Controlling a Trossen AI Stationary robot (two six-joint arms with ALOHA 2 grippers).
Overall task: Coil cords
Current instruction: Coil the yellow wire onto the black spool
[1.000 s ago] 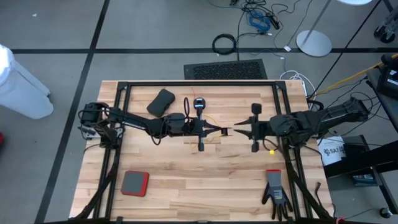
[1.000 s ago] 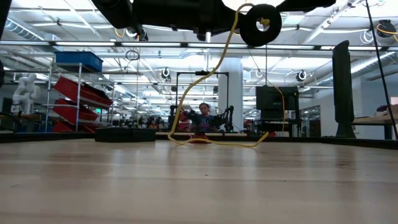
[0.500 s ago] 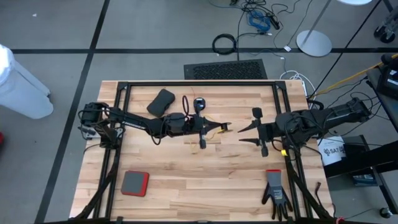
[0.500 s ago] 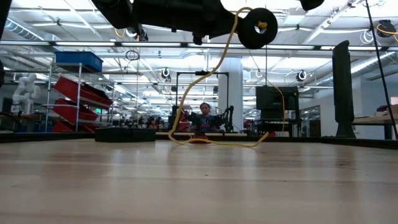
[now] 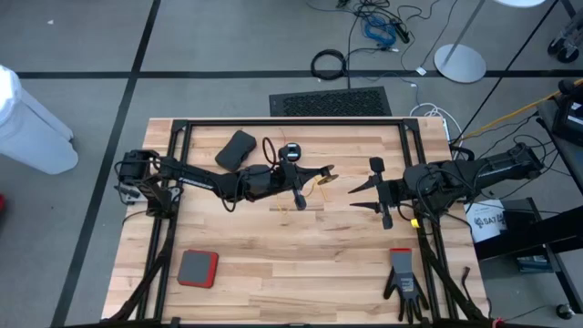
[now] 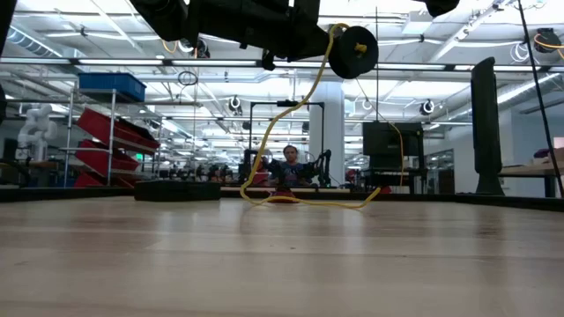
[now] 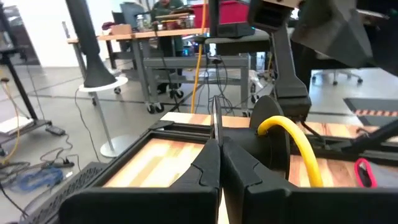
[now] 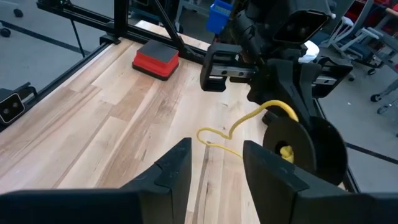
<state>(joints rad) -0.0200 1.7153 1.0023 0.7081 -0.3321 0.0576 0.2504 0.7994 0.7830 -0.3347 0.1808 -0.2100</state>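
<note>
The yellow cord (image 6: 291, 114) hangs from a small round black reel (image 6: 355, 50) held up off the tabletop (image 5: 273, 264) in the left end effector (image 7: 219, 158), whose fingers look clenched on the reel's edge. From the reel the cord drops in a loose curve and trails in a few slack bends on the wood near the middle of the tabletop. A loop of the arm's own dark cable sits just behind the left end effector, toward the far edge.

The right end effector (image 8: 214, 163) hovers to the right of the raised reel, fingers spread apart and holding nothing, pointing toward the reel and the slack below it.

Judged from this, the yellow cord is mid-coil: the reel is secured, most of the cord is not yet wound. The next move likely calls for the right end effector to close on the hanging cord near the reel and lead it round the reel while the left holds it steady.

Room is fair. A dark pouch (image 5: 236, 148) sits near the far left, a red and grey block (image 5: 197, 268) near the front left, a glove (image 5: 404, 281) near the front right; all are well apart from the cord. The black frame rails along the tabletop's sides and far edge bound the reach.
</note>
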